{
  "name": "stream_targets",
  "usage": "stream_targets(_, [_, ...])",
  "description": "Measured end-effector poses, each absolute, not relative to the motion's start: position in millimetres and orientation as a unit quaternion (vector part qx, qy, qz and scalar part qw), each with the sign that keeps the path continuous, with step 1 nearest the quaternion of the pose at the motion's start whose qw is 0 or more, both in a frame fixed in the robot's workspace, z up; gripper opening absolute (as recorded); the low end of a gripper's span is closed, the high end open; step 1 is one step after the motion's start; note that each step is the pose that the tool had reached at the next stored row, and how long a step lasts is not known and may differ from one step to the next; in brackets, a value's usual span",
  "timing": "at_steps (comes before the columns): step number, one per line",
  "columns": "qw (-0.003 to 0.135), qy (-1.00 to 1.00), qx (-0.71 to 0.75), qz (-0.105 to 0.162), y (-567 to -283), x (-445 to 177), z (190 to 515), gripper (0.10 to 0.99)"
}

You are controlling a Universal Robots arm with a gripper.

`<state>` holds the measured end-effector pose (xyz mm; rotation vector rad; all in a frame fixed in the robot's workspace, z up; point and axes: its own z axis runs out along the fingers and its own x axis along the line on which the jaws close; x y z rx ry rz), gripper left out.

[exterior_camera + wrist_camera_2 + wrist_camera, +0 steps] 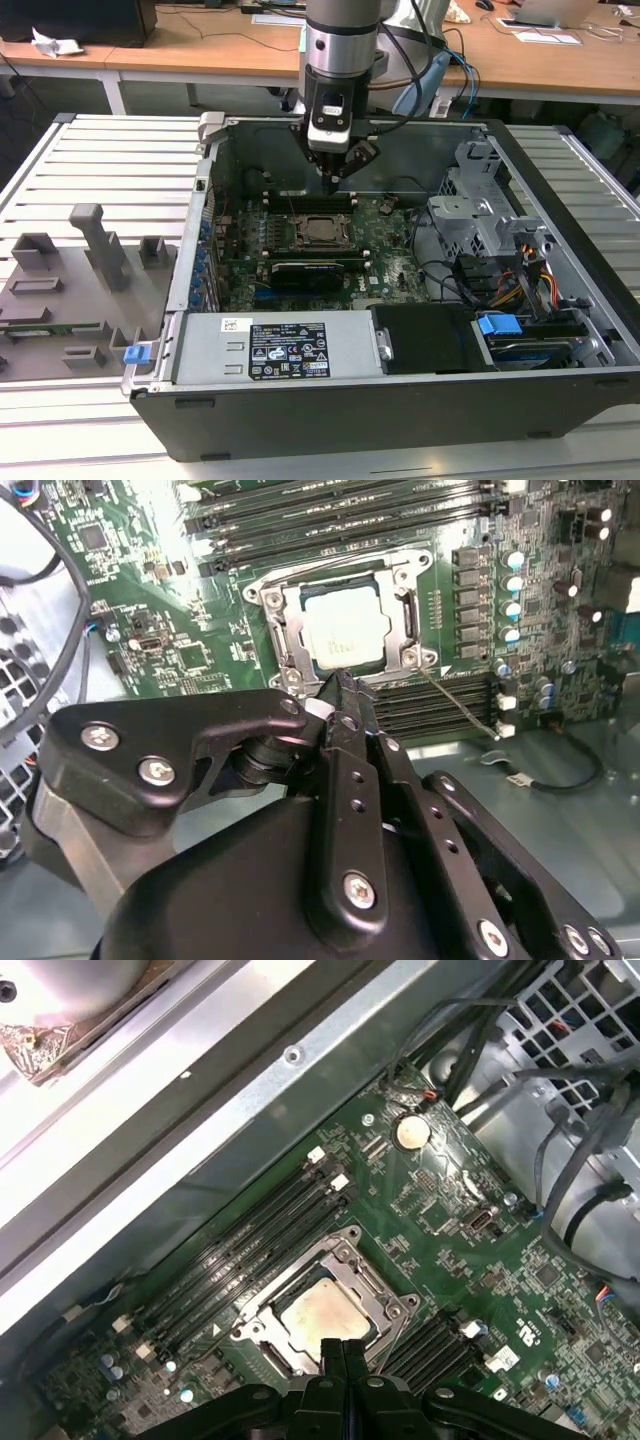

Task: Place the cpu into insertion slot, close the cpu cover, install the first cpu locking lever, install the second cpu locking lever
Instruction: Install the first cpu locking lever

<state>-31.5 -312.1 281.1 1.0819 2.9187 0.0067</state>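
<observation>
The cpu [345, 630] lies flat in the insertion slot [262, 592] on the green motherboard, its silver face up. The cpu cover [290, 645] lies down around it as a metal frame. One thin wire lever [455, 698] sticks out from a socket corner over the memory slots. My gripper [338, 680] is shut with nothing between its fingers, and its tip hovers just beside the socket's edge. In the exterior view the gripper [333, 178] hangs a little above and behind the cpu [322, 229]. In the first wrist view the fingers [335, 1355] meet just short of the cpu [325, 1312].
The open computer case [350, 420] lies on a slatted table. Long black memory slots [240, 1250] flank the socket. A black card with fins [310, 270] sits in front of it. A drive cage [480, 215] and cables [520, 285] fill the exterior view's right. A grey fixture plate [70, 290] lies left.
</observation>
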Motion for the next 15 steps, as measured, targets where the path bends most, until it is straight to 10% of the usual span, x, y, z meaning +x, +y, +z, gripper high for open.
stream_targets(15, [0.013,0.966,0.257,0.003,-312.1,-31.5,281.0,0.106])
